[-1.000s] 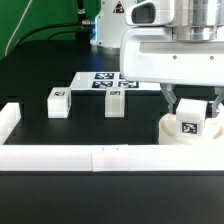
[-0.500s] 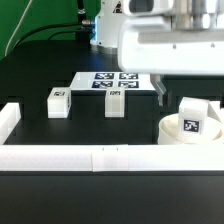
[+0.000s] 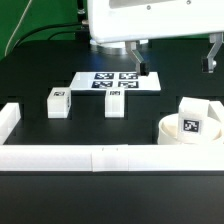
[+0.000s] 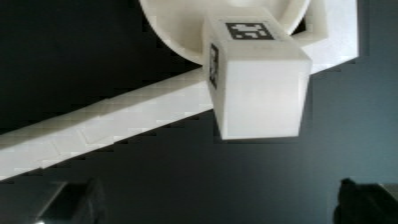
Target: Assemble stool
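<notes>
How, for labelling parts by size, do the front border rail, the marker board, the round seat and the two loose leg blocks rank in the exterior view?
1. front border rail: largest.
2. marker board and round seat: unsure, the seat sits nearer the camera.
3. left leg block and middle leg block: alike, smallest.

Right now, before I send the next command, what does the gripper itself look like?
The gripper is boxy and plain white up top, with two slim grey fingers beneath. No cables or markings show on it. The wrist view catches only the dark fingertips.
</notes>
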